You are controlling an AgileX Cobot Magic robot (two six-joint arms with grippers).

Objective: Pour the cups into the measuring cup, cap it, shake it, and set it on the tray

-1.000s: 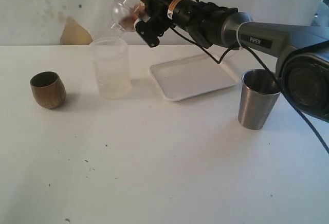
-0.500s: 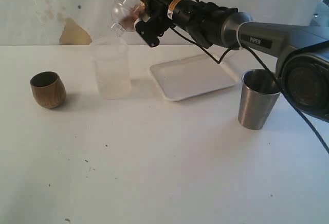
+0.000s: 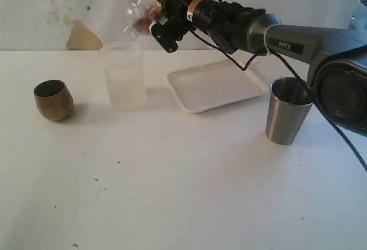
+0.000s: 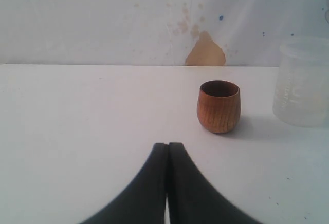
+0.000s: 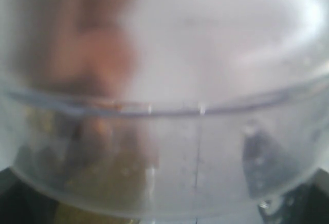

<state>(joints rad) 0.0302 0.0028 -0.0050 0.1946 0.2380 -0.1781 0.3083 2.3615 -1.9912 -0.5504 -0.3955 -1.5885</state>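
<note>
My right gripper [image 3: 153,22] is shut on a clear cup [image 3: 139,10], held high and tipped with its mouth down-left over a frosted translucent cup [image 3: 123,75]. The right wrist view is filled by the clear cup's wall [image 5: 195,147], with something brownish blurred inside. The brown wooden cup [image 3: 53,99] stands upright at the left, also seen ahead of my left gripper [image 4: 168,145], which is shut on nothing and held over the table. The steel tumbler [image 3: 288,110] stands upright at the right. The white tray [image 3: 215,84] lies bare behind the middle.
The frosted cup [image 4: 303,82] stands to one side of the wooden cup [image 4: 219,106], apart from it. A pale wall with a tan patch [image 3: 83,36] closes the back of the table. The right arm [image 3: 287,35] stretches over the tray.
</note>
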